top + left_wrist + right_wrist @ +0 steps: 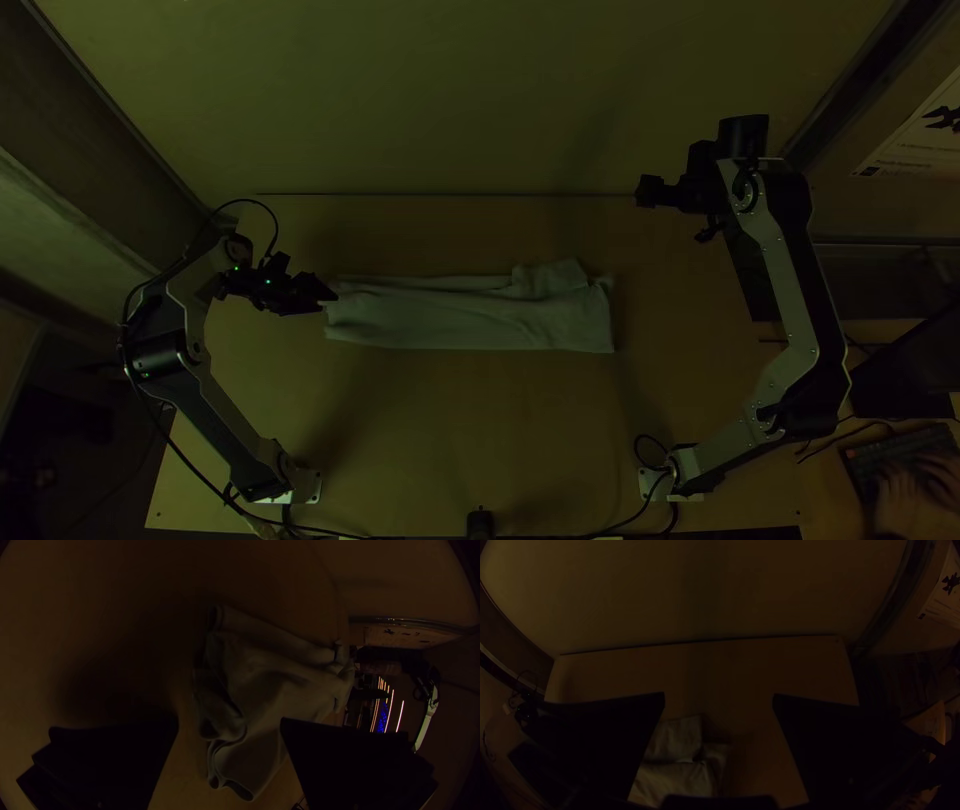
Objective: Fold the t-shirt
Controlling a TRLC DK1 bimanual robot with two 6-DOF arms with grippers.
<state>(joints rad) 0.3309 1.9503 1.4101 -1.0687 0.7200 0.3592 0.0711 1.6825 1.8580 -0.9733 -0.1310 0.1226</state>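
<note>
Lies as a long, narrow strip across the middle of the worktop (480, 420) in the top view, in the case of the t-shirt (470, 320). Runs roughly parallel to the far edge, nearer to that edge than to the near one. Looks folded lengthwise, with shallow wrinkles along the upper layer. Carries a small squarish flap (548, 280) at the right end, on the side toward the far edge, with a crumpled bit just beside. Shows several layers at the left end in the left wrist view, with loose, curled openings.

Hangs at the strip's left end in the top view, in the case of the left gripper (328, 297), pointing inward from the left edge of the worktop. Has jaws well apart in the left wrist view, with no cloth pinched. Cannot tell whether touching the fabric.

Hangs well apart from the cloth in the top view, in the case of the right gripper (652, 191), seen close to the far edge, toward the far right corner. Has jaws wide open too in the right wrist view, with nothing between.

Sits at the middle of the near edge: a small black object (480, 523).
</note>
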